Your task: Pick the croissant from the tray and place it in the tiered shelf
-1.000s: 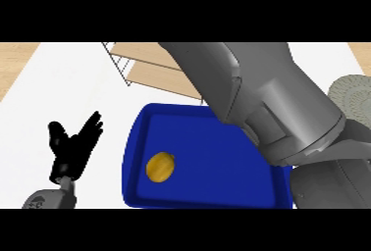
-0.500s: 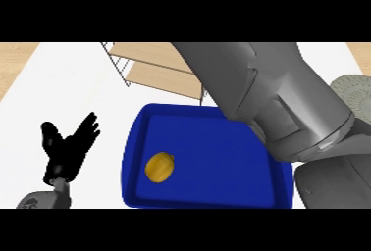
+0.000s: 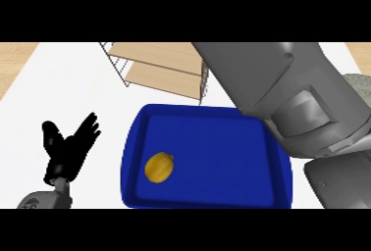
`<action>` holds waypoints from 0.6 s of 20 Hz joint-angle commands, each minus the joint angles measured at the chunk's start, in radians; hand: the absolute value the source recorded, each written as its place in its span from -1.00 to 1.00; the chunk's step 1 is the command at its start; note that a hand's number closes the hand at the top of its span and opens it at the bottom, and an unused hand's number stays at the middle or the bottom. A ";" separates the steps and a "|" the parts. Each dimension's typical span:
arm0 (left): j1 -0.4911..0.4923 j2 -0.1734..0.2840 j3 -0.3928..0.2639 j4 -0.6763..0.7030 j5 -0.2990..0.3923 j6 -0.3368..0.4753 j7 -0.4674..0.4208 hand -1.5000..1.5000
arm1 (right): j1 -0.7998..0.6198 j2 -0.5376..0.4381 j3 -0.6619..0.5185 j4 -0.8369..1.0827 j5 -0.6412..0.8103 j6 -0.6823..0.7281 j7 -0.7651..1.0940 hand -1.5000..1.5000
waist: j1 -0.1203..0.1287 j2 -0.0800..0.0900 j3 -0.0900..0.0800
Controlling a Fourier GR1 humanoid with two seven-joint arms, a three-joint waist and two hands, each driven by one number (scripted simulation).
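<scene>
White counter: croissant [image 3: 159, 166] in blue tray [image 3: 210, 196], right of left hand [image 3: 69, 149] (fingers spread).

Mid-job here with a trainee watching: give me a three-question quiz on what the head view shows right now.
1. True or false: the croissant lies on the blue tray.
2. Multiple choice: the tiered shelf stands (a) beyond the tray, toward the view's top, (b) on the tray, (c) under the left hand.
3. Fill in: the left hand, left of the tray, has its fingers ____.

Key
1. True; it sits in the tray's left part, untouched.
2. a
3. Open. The right forearm crosses the view's right side; its hand does not show.
</scene>
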 commanded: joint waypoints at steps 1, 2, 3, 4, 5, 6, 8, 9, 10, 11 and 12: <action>0.022 -0.008 0.003 0.030 -0.005 0.004 -0.004 0.00 | -0.004 -0.029 -0.035 -0.031 -0.001 -0.133 0.019 -1.00 | -0.017 -0.006 -0.002; 0.006 -0.012 0.005 0.037 -0.015 0.017 -0.011 0.00 | -0.005 -0.006 -0.026 -0.009 0.024 -0.207 0.047 -1.00 | -0.020 -0.006 -0.003; 0.015 -0.014 0.002 0.016 0.005 -0.001 0.006 0.00 | 0.001 -0.035 -0.026 -0.004 0.032 -0.190 0.028 -1.00 | -0.017 -0.006 -0.003; -0.006 0.020 0.039 0.029 -0.001 0.010 -0.005 0.00 | -0.013 -0.026 -0.002 0.016 0.066 -0.215 0.076 -1.00 | -0.030 -0.012 -0.003; 0.046 -0.002 0.014 -0.007 0.001 0.012 0.015 0.00 | -0.012 -0.069 0.006 0.034 0.084 -0.202 0.084 -1.00 | -0.029 -0.015 -0.002; 0.014 -0.021 0.008 0.029 -0.014 0.032 0.009 0.00 | -0.002 -0.070 0.013 0.043 0.096 -0.205 0.119 -1.00 | -0.050 -0.018 -0.002; 0.058 -0.007 0.012 -0.016 -0.001 0.012 0.014 0.00 | -0.002 -0.102 0.003 0.043 0.105 -0.251 0.135 -1.00 | -0.040 -0.020 -0.001; 0.050 -0.026 0.019 0.052 -0.007 0.019 -0.035 0.00 | -0.034 -0.127 -0.005 0.034 0.104 -0.248 0.166 -1.00 | -0.062 -0.024 -0.002; 0.064 -0.011 0.009 -0.024 -0.006 0.020 0.016 0.00 | -0.012 -0.141 -0.010 0.025 0.108 -0.286 0.160 -1.00 | -0.054 -0.026 0.000; 0.043 0.012 0.027 0.003 -0.003 0.013 0.028 0.00 | -0.017 -0.147 -0.012 0.018 0.108 -0.268 0.190 -1.00 | -0.070 -0.030 0.000; 0.051 0.022 0.050 -0.001 0.026 -0.003 0.035 0.00 | 0.003 -0.160 -0.013 -0.003 0.111 -0.282 0.185 -1.00 | -0.078 -0.034 0.000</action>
